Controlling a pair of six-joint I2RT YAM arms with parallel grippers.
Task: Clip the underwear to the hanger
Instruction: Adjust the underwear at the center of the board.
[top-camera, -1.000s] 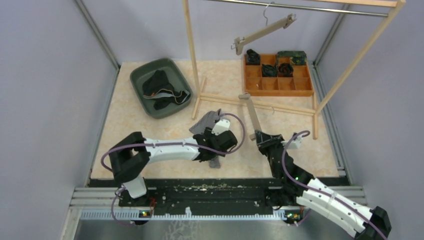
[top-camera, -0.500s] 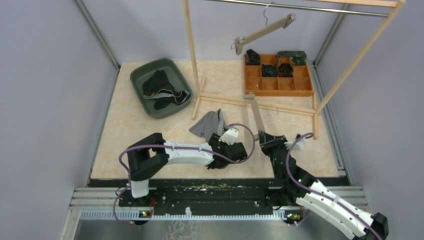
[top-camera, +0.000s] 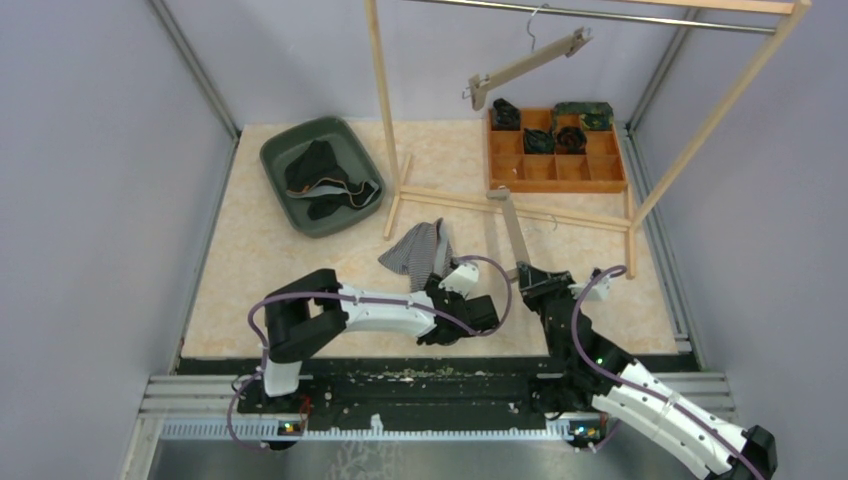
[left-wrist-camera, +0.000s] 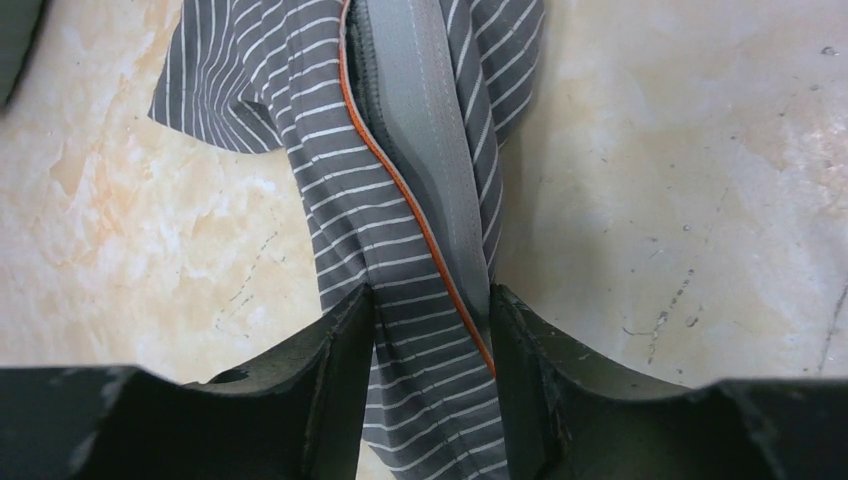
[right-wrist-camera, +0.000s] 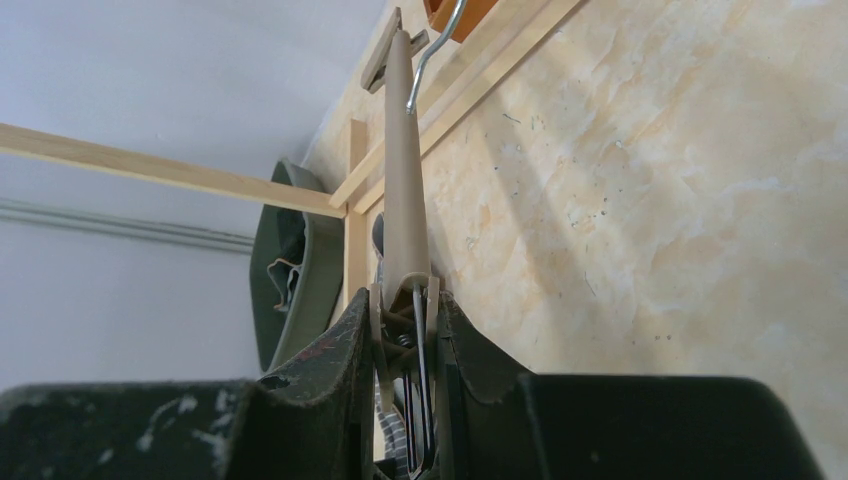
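On the table (top-camera: 250, 270), a bin (top-camera: 266, 157) holding clothes sits far left and a compartment box (top-camera: 556, 186) far right, with the rack (top-camera: 384, 110) post between them. The underwear (top-camera: 415, 248) lies mid-table, nearer than the rack's base, its near end between the left gripper (left-wrist-camera: 430, 305) fingers. Just right, the hanger (top-camera: 510, 225) runs from the right gripper (top-camera: 525, 272) toward the rack's base.

Grey walls (top-camera: 100, 150), beige marbled tabletop (top-camera: 450, 160)
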